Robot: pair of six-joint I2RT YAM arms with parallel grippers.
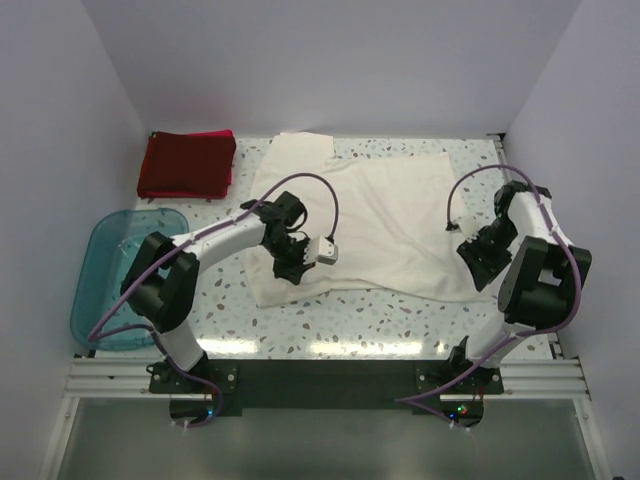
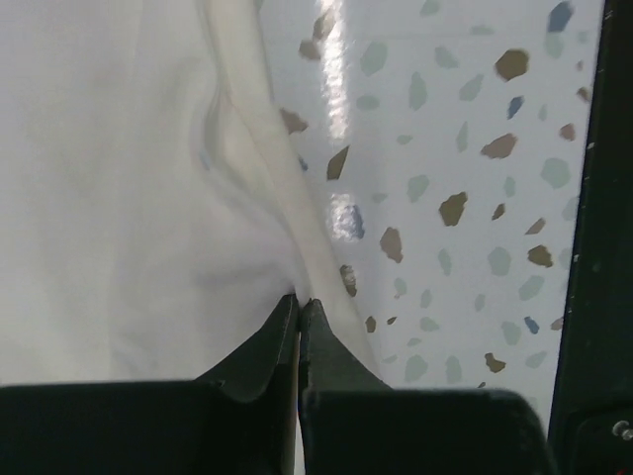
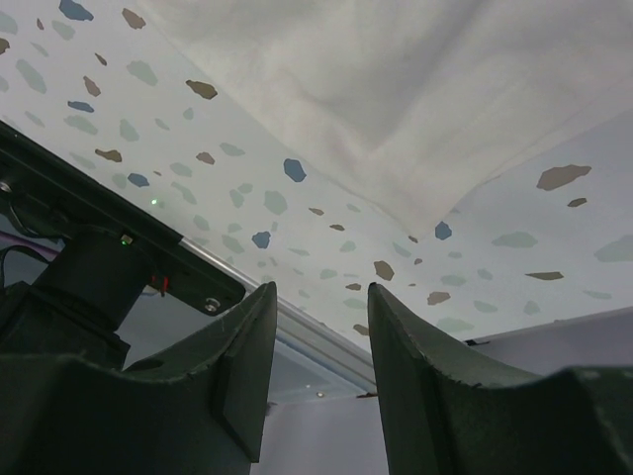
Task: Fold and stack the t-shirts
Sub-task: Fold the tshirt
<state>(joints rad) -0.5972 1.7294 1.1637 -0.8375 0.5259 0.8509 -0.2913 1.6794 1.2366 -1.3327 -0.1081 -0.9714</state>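
Note:
A cream-white t-shirt lies spread across the middle of the table, with no print showing. My left gripper is at its near left edge. In the left wrist view the jaws are shut, pinching the folded hem of the cream-white shirt. My right gripper is over the shirt's right near edge. In the right wrist view it is open and empty, with the shirt's corner beyond the fingertips. A folded dark red shirt lies at the back left, with a pink edge showing on its right side.
A translucent teal tub sits at the table's left edge beside the left arm. White walls close in the back and both sides. A metal rail runs along the near edge and also shows in the right wrist view.

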